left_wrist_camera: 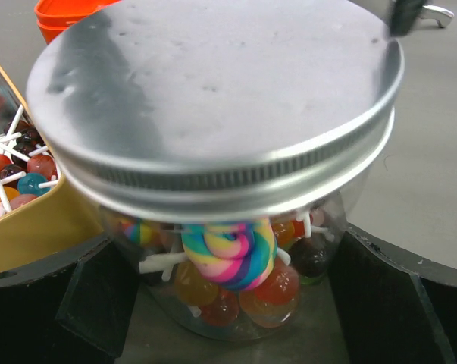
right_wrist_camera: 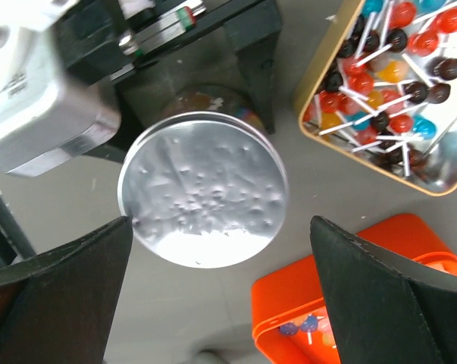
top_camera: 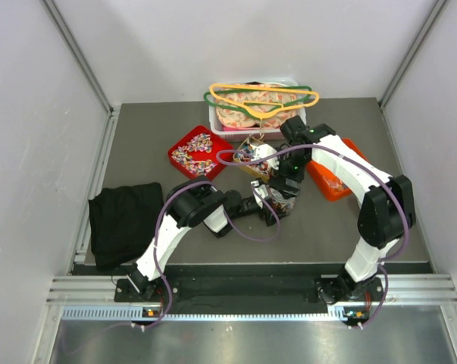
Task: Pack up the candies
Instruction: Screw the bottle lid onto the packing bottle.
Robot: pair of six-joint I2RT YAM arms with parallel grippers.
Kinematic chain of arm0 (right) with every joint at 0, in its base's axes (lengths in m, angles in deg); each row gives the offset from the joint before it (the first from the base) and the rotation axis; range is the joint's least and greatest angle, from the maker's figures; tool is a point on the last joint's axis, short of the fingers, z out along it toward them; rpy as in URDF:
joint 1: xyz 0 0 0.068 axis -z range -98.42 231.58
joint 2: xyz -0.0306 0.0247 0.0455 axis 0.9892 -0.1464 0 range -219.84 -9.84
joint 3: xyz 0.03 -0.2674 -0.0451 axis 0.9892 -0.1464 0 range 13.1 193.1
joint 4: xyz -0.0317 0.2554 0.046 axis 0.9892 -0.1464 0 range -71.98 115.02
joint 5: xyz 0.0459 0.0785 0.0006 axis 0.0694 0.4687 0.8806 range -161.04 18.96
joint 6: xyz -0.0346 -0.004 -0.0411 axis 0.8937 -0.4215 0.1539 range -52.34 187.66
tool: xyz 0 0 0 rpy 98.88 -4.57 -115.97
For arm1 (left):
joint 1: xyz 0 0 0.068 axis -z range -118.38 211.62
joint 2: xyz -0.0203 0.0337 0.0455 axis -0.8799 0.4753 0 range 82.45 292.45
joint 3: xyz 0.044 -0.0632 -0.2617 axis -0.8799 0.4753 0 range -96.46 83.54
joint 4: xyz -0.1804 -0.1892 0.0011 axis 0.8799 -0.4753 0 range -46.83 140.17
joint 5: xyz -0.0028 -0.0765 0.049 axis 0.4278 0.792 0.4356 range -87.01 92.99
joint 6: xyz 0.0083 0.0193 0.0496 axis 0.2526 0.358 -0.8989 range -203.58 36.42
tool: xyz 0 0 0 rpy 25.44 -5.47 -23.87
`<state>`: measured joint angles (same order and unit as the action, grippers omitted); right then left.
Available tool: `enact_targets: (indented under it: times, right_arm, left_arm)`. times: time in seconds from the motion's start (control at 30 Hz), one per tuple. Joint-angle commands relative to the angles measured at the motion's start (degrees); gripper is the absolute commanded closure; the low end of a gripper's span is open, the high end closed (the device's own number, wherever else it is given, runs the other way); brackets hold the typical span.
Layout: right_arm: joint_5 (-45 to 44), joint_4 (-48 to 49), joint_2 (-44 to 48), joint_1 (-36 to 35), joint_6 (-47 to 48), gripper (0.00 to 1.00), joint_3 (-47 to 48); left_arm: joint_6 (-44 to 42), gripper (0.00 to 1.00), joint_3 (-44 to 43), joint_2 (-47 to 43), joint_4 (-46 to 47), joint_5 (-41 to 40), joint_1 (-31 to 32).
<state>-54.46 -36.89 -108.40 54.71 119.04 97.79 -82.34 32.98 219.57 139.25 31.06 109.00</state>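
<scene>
two arms are meeting at one jar (left_wrist_camera: pixel 175 318) in the middle of the table. i'm holding the left gripper (left_wrist_camera: pixel 228 243) open around it. its black fingers (left_wrist_camera: pixel 84 303) are standing at 9 and 3 o'clock of the glass, not closed on the jar, so it could turn or slide while the top is handled.

the candies (left_wrist_camera: pixel 270 292) are filling the jar nearly to the neck, so i'm judging the filling done and the closing to be the step in hand. the lid (left_wrist_camera: pixel 213 91) is sitting on the mouth and looking slightly tilted. i cannot tell whether its thread is catching.

the right gripper (right_wrist_camera: pixel 220 224) is hovering straight above with its fingers spread wide, straddling the lid and holding nothing. that is putting it in place to close on the rim and twist.

more candies are lying in the tin (right_wrist_camera: pixel 319 64) at 11 o'clock of the jar and in the red tray (top_camera: pixel 176 157) further out at 10. a few are lying in the orange tray (right_wrist_camera: pixel 364 250) at 3.

i'm expecting the next move to need centring. in the right wrist view the lid is sitting nearer one finger than the other, and a lopsided pinch could be tipping it off.
</scene>
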Motion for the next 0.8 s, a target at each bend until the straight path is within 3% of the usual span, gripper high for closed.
enact_targets:
  times: [0.0, 0.17, 0.37, 0.77]
  right_arm:
    - [2.5, -4.3, 1.2, 0.4, 0.7, 0.01, 3.0]
    - [3.7, -4.7, 2.7, 0.3, -0.3, 0.01, 2.4]
    - [1.0, 2.1, 2.9, 0.2, -1.7, 0.01, -0.7]
    - [2.2, 0.3, -0.1, -0.3, -2.1, 0.01, 1.0]
  left_arm:
    - [0.8, 0.03, 1.8, 3.1, 8.2, 1.1, 1.0]
    - [0.7, 0.03, 1.9, 3.2, 8.2, 1.1, 1.0]
    - [0.6, 0.03, 1.9, 3.2, 8.3, 1.1, 1.0]
    - [0.7, 0.03, 1.8, 3.2, 8.2, 1.1, 1.0]
